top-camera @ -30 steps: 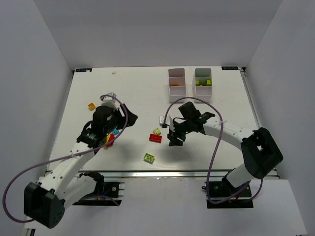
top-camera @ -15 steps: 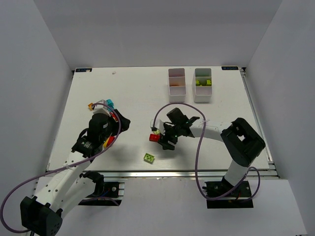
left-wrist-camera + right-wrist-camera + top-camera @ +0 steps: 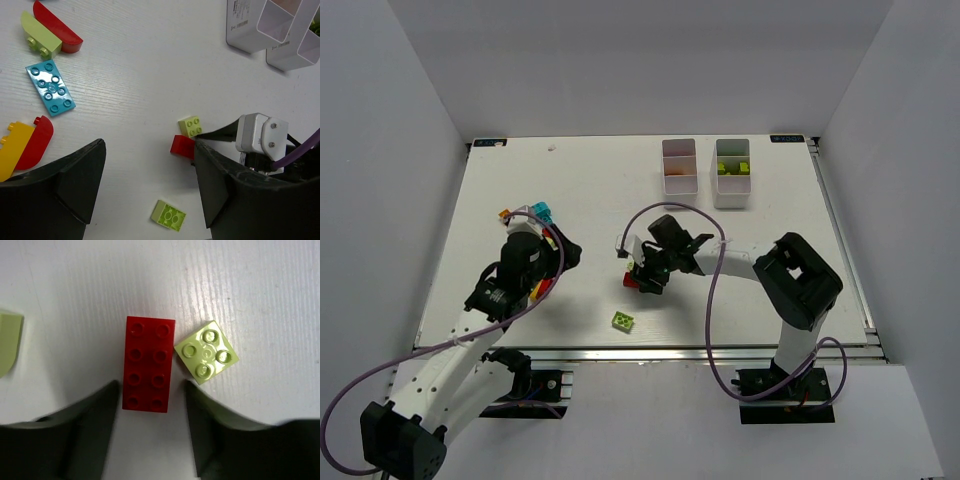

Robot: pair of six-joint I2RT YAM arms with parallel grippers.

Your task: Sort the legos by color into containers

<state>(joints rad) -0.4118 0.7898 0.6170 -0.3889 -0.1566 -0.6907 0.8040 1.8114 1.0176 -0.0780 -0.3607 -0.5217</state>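
Legos lie scattered over the white table (image 3: 590, 190). The two white containers (image 3: 679, 172) stand side by side at its far edge. Lime pieces show inside the right container (image 3: 732, 170); what the other holds cannot be made out.

Near the middle of the table a red brick (image 3: 147, 363) lies flat, studs up. A small lime brick (image 3: 206, 352) has one corner against its long side. The right gripper (image 3: 151, 390) is low over the red brick and open. Its two fingers stand close on either side of the brick's near end without clamping it, so it has hold of nothing. Another lime brick (image 3: 622, 320) lies alone, nearer the front edge of the table.

Over on the left, the left gripper (image 3: 149, 145) hangs above the table, spread wide and empty. A cluster of pieces lies below and beside it:
- a cyan plate (image 3: 50, 87)
- a curved red piece (image 3: 60, 30) with a lime piece (image 3: 39, 39) against it
- a yellow piece (image 3: 10, 150) next to a second curved red piece (image 3: 36, 140)
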